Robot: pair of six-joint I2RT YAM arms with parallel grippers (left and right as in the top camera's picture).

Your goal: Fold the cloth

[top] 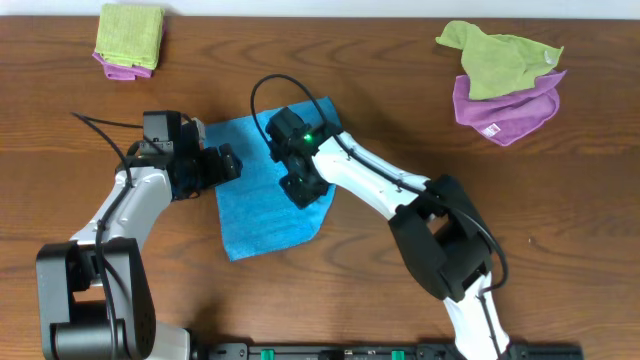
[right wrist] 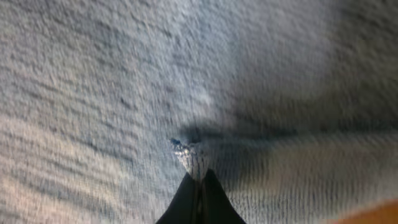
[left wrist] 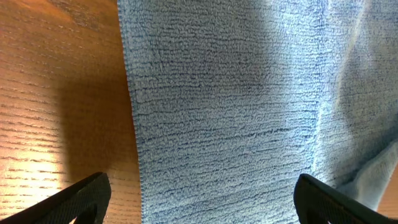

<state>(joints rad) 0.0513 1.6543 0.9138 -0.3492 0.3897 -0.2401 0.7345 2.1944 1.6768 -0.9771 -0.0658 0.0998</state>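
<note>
Where bunched, cloth [top: 268,218] inside right pincer [right wrist: 198,178]

To my far left: folded green cloth [top: 131,32] stacked on a folded purple cloth [top: 118,68].
To my far right: crumpled green cloth [top: 497,60] draped over a loose purple cloth [top: 510,110].
Under it all: wooden table [top: 400,290].

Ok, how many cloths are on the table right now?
5. The blue cloth lies at centre. Far left, a folded green cloth sits on a folded purple cloth. Far right, a crumpled green cloth sits on a crumpled purple cloth. Others could be hidden underneath.
</note>
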